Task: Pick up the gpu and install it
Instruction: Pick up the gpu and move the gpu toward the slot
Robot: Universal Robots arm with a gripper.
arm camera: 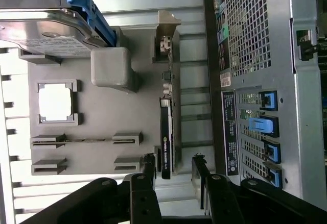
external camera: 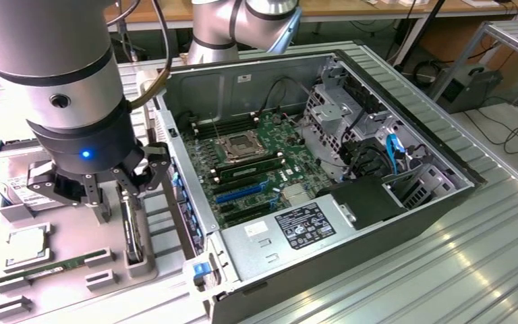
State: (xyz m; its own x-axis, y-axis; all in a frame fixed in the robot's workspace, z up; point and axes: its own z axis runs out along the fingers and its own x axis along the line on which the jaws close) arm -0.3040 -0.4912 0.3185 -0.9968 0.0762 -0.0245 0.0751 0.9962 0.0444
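gripper [external camera: 122, 196] [arm camera: 173, 172]: fingers [arm camera: 148, 165] spread, one each side of the gpu's end, seemingly not touching | gpu [external camera: 133, 233] [arm camera: 167, 132]: on edge in tray [arm camera: 102, 117] slot, just beside open case [external camera: 241, 81]

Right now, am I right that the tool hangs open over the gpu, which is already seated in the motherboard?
Not quite: the gpu is not seated; it stands on edge in the grey tray beside the case, as the wrist view shows. The tool does hang open over it.

Bright, even light (shadows soft); glare washes the processor [arm camera: 54, 102] white
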